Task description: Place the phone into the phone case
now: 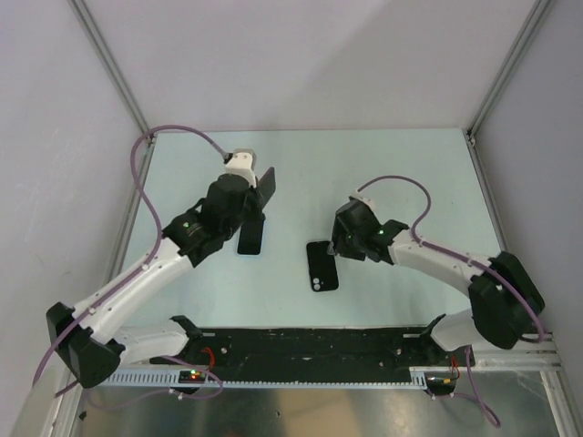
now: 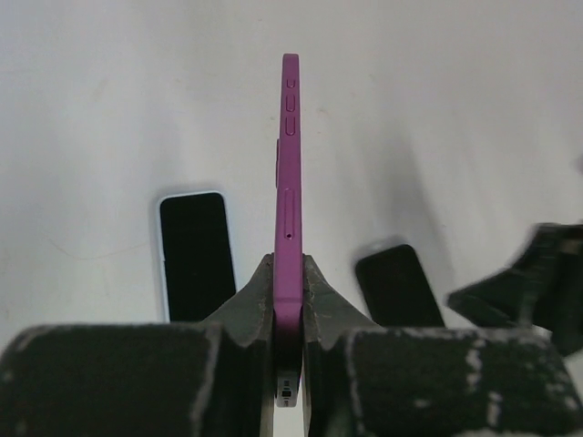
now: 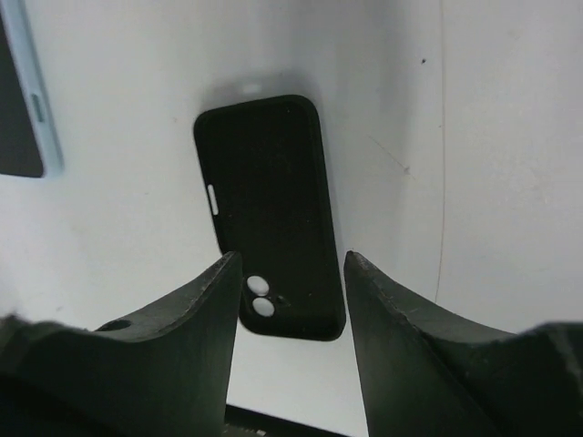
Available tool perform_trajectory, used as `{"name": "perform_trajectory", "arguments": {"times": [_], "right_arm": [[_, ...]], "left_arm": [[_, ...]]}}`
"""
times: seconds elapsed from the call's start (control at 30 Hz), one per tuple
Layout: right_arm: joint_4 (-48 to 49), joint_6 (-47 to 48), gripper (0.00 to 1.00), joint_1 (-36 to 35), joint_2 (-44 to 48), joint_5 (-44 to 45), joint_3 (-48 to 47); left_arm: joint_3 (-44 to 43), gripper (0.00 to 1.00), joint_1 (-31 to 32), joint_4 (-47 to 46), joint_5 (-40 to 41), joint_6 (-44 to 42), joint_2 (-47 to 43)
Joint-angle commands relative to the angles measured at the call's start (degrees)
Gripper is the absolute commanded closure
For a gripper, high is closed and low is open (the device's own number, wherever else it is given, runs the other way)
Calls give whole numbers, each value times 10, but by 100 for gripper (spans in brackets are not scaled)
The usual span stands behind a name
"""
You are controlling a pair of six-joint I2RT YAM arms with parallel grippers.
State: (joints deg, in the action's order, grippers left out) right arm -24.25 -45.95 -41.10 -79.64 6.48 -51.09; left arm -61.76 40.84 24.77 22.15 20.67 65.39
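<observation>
Two arms over the pale tabletop (image 1: pixel 410 173): left fingers (image 2: pixel 246 300) clamped on a purple phone (image 2: pixel 290 182), edge-up, left of the black case (image 3: pixel 269 209); right fingers (image 3: pixel 182 319) spread directly above that black case; other phone (image 2: pixel 193 255) flat just left of it.

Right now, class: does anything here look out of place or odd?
One thing: a purple phone stands on edge, clamped in the jaws of the left gripper, while the other phone and the black case lie flat on the table. Nothing looks damaged.

Looking like a robot lab. Showing a pale table (image 1: pixel 410 173) boxed in by plain white walls (image 1: pixel 310 55) and metal posts (image 1: pixel 107 62).
</observation>
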Motion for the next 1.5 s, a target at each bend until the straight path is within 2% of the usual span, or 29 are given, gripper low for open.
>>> {"name": "perform_trajectory", "arguments": {"times": [0.0, 0.23, 0.33, 0.5, 0.6, 0.73, 0.8, 0.83, 0.9, 0.93, 1.0, 1.07, 1.17, 1.33, 1.47], "right_arm": [[36, 48, 48, -33, -61, 54, 2], [73, 92, 53, -37, -122, 60, 2], [91, 114, 64, -36, -137, 51, 2], [102, 170, 95, -39, -153, 58, -2], [108, 238, 99, -46, -147, 97, -5], [128, 323, 99, -44, -146, 130, -25], [132, 337, 78, -34, -152, 130, -41], [118, 330, 61, -24, -154, 124, -55], [84, 274, 40, -6, -149, 113, -74], [67, 242, 34, -1, -138, 112, -78], [19, 155, 30, 2, -111, 128, -79], [-50, 45, 29, -7, -81, 162, -78], [-151, -150, 35, -47, -47, 192, -72], [-287, -451, 39, -165, -37, 274, -67], [-321, -618, 45, -192, -43, 261, -47]], "left_arm": [[-31, 100, -17, 18, -86, 46, -36], [-36, 100, -37, 34, -146, 50, -55], [-36, 100, -42, 40, -161, 48, -58], [-37, 100, -51, 47, -191, 47, -63], [-40, 100, -58, 49, -211, 49, -64], [-47, 100, -68, 51, -235, 49, -59], [-51, 100, -72, 52, -244, 50, -55], [-52, 100, -74, 52, -248, 51, -53], [-52, 100, -78, 53, -253, 51, -51], [-52, 100, -79, 52, -254, 51, -50], [-50, 100, -81, 52, -256, 52, -47], [-50, 100, -82, 52, -260, 56, -42], [-50, 100, -86, 52, -268, 64, -39], [-50, 100, -87, 53, -273, 71, -40], [-49, 100, -87, 52, -279, 77, -43]]}}
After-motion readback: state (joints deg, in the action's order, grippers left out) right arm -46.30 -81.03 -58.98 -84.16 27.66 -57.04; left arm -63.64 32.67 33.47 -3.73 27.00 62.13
